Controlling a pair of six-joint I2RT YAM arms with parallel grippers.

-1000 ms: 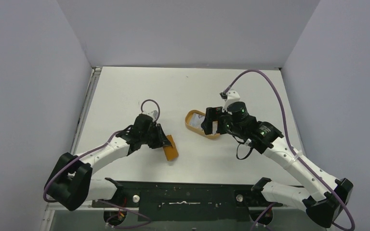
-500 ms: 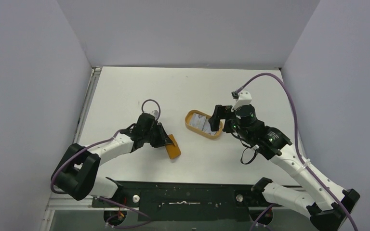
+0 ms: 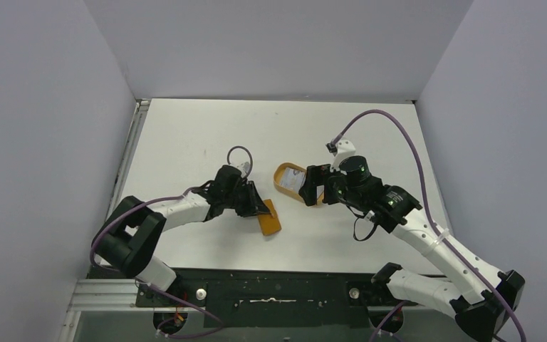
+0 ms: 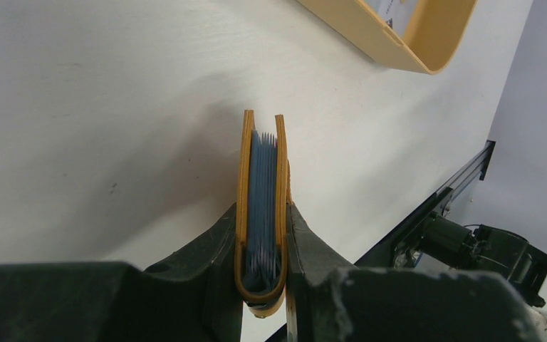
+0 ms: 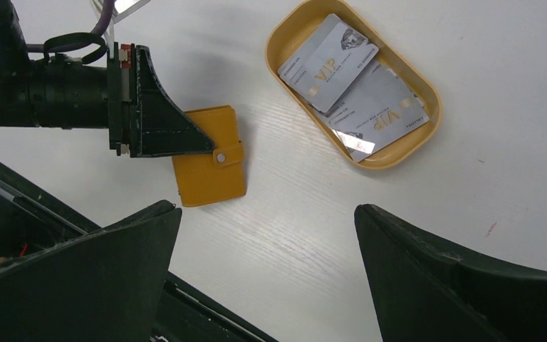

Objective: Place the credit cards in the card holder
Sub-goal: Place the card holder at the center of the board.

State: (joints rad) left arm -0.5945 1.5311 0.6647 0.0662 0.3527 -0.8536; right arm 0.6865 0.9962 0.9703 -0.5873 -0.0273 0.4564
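The orange-brown card holder (image 3: pixel 270 219) is folded, and my left gripper (image 3: pixel 255 208) is shut on its spine end, low over the table. In the left wrist view the card holder (image 4: pixel 262 171) is edge-on, with blue-grey inner pockets between its two covers. From the right wrist the card holder (image 5: pixel 209 171) shows its snap tab, with a left finger (image 5: pixel 164 128) lying over it. Two pale credit cards (image 5: pixel 331 60) (image 5: pixel 381 110) lie in the oval tan tray (image 5: pixel 407 151). My right gripper (image 5: pixel 267 210) hangs open above the table, near the tray, holding nothing.
The tan tray (image 3: pixel 287 178) sits mid-table, partly covered by the right wrist (image 3: pixel 342 182). The tray's rim (image 4: pixel 370 39) lies just beyond the holder. A black rail (image 3: pixel 271 285) runs along the near table edge. Grey walls enclose the table on three sides.
My left arm has carried the card holder to the right, closer to the tray. The right gripper shifted a little right, then came back left, staying open.
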